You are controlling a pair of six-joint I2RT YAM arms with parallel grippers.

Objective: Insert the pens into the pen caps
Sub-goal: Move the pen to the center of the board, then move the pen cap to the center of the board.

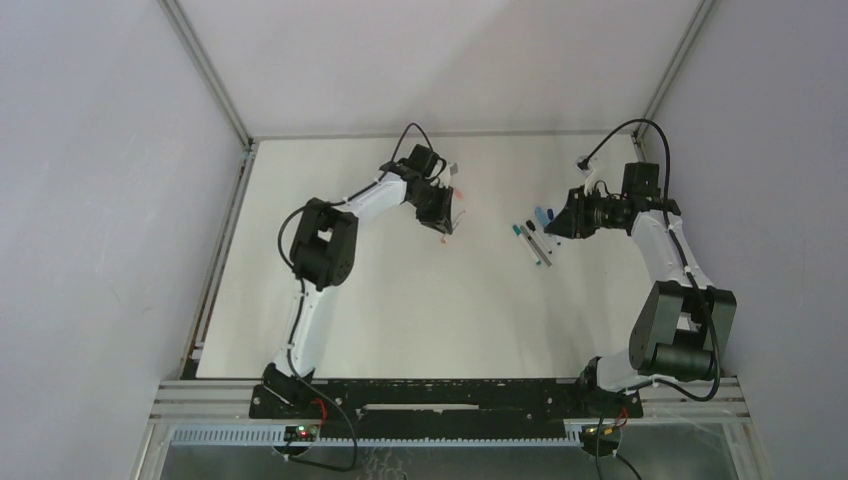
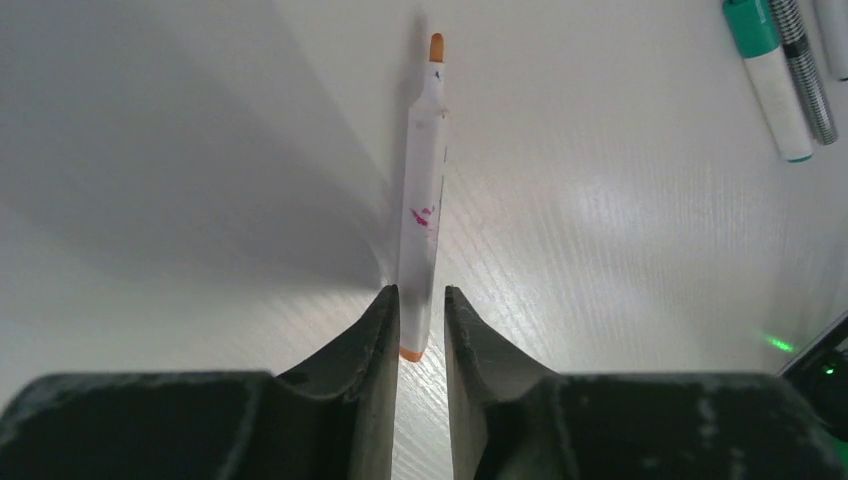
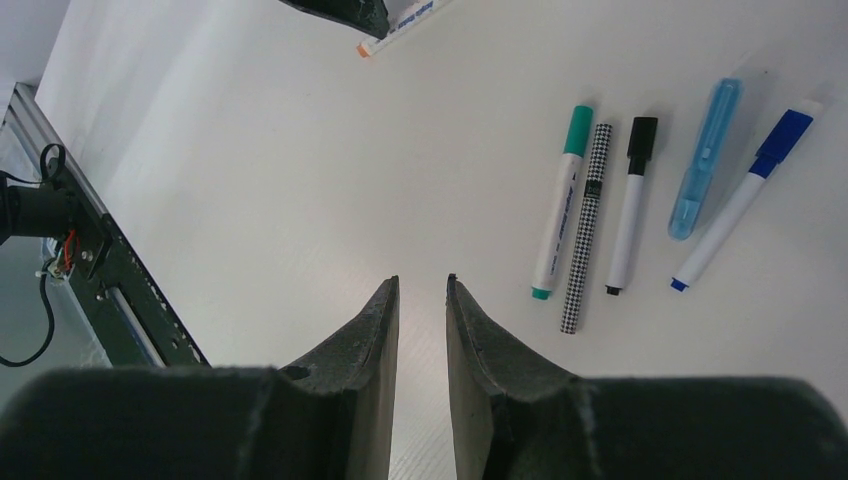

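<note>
A white pen (image 2: 422, 200) with a bare orange tip lies on the table, pointing away from my left gripper (image 2: 421, 290). Its orange rear end sits between the jaws, which stand open: the left finger touches the barrel and a gap shows at the right finger. From above, this gripper (image 1: 447, 222) is at mid-table. My right gripper (image 3: 421, 280) is open and holds nothing, hovering near a row of pens: a white pen (image 3: 558, 215) with a teal pen cap (image 3: 577, 130), a houndstooth pen (image 3: 585, 230), a pen with a black cap (image 3: 642, 135), a light-blue pen (image 3: 705, 160) and a pen with a blue cap (image 3: 783, 135).
The row of pens (image 1: 535, 240) lies right of centre on the white table (image 1: 400, 320). The teal-capped pen (image 2: 768, 75) shows at the top right of the left wrist view. Grey walls close in both sides, and a metal rail (image 1: 450, 395) runs along the near edge.
</note>
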